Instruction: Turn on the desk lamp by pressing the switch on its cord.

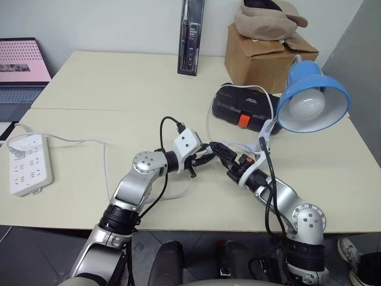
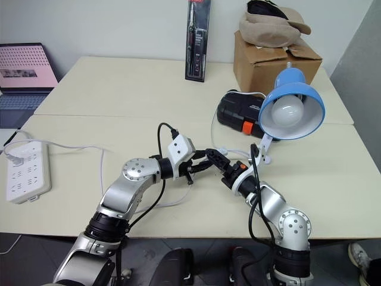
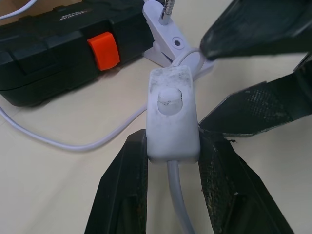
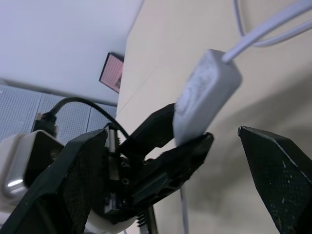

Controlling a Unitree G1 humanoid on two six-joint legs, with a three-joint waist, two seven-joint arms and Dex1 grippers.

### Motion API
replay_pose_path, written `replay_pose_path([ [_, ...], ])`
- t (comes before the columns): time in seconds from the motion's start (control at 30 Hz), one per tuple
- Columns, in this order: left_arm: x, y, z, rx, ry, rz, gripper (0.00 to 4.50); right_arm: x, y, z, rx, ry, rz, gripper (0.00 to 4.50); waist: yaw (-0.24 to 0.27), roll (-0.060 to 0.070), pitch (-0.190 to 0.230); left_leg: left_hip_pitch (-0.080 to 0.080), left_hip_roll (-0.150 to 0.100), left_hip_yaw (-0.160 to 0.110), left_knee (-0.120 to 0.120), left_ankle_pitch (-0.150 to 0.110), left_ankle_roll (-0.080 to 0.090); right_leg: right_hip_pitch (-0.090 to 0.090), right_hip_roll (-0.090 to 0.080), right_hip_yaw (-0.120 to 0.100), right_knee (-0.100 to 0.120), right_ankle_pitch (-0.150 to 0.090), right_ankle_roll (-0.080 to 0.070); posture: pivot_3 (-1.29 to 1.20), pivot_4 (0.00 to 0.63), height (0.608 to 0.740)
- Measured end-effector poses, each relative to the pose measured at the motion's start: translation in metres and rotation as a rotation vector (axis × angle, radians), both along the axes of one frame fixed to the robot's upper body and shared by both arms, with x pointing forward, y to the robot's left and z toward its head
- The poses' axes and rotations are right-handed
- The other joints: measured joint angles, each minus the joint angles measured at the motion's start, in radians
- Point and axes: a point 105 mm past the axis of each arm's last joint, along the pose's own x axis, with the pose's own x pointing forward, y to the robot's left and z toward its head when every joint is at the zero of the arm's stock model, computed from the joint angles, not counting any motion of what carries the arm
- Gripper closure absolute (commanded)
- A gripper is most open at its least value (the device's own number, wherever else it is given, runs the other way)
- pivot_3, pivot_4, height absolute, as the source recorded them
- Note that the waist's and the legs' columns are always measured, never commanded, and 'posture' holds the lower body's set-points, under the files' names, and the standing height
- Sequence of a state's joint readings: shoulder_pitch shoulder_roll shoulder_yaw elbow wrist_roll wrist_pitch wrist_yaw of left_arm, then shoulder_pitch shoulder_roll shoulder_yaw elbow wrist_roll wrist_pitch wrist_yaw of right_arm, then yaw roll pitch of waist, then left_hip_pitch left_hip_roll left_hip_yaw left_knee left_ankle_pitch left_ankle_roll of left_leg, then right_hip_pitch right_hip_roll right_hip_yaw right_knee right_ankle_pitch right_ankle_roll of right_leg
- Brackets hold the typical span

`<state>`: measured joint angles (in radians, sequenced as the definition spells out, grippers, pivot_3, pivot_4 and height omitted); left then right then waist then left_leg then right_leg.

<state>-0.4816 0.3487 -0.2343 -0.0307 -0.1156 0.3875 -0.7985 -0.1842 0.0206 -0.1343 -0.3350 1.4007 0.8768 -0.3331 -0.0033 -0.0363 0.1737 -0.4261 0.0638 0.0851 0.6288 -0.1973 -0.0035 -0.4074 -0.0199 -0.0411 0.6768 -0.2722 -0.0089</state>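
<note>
Left gripper (image 3: 170, 190): jaws closed on the switch (image 3: 171, 114), one black finger against each long side; held above the table (image 1: 89, 77), near its front edge.
Switch: white oblong, rocker face turned toward the left wrist camera; the cord (image 3: 178, 204) leaves it at both ends.
Right gripper (image 4: 180, 185): jaws spread wide, no hold on anything; its fingers stand on either side of the switch's free end, apart from it as far as the wrist view lets me judge.
Arms: the two grippers meet nose to nose over the middle of the table front.
Desk lamp (image 1: 312, 100): blue shade and white bulb facing the robot, at the right side of the table; its white clip base (image 3: 168, 41) sits just beside the black case (image 1: 245, 107).
Power strip (image 1: 27, 164): white, far left on the table, well apart from the grippers.
Behind: cardboard box (image 1: 265, 56) at the back right.
</note>
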Motion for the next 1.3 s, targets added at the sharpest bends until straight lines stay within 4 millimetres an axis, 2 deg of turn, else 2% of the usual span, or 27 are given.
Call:
replay_pose_path([
  [0.47,0.003,-0.001,-0.005,-0.002,0.1,0.055,3.38,0.019,0.0,0.0,0.06,0.026,-0.087,0.0,-0.003,0.0,0.0,0.001,0.0,-0.001,0.0,0.0,0.0,-0.001,0.0,0.0,0.002,0.0,0.0,0.0,0.15,0.74],
  [1.07,0.004,-0.003,-0.001,-0.021,0.118,0.07,3.38,0.024,0.002,-0.007,0.066,0.058,-0.099,0.0,-0.004,0.0,0.0,0.001,0.0,-0.001,0.0,0.0,0.0,-0.001,0.0,0.0,0.002,0.0,0.0,0.0,0.15,0.74],
  [1.1,0.004,-0.003,-0.001,-0.021,0.118,0.07,3.38,0.024,0.002,-0.006,0.066,0.057,-0.098,0.36,-0.004,0.0,0.0,0.001,0.0,-0.001,0.0,0.0,0.0,-0.001,0.0,0.0,0.002,0.0,0.0,0.0,0.15,0.74],
  [1.13,0.004,-0.003,-0.001,-0.021,0.118,0.071,3.38,0.024,0.002,-0.007,0.066,0.058,-0.098,0.42,-0.004,0.0,0.0,0.001,0.0,-0.001,0.0,0.0,0.0,-0.001,0.0,0.0,0.002,0.0,0.0,0.0,0.15,0.74],
  [1.3,0.004,-0.003,0.0,-0.021,0.116,0.071,3.38,0.025,0.002,-0.01,0.058,0.069,-0.099,1.72,-0.004,0.0,0.0,0.001,0.0,-0.001,0.0,0.0,0.0,-0.001,0.0,0.0,0.002,0.0,0.0,0.0,0.15,0.74],
])
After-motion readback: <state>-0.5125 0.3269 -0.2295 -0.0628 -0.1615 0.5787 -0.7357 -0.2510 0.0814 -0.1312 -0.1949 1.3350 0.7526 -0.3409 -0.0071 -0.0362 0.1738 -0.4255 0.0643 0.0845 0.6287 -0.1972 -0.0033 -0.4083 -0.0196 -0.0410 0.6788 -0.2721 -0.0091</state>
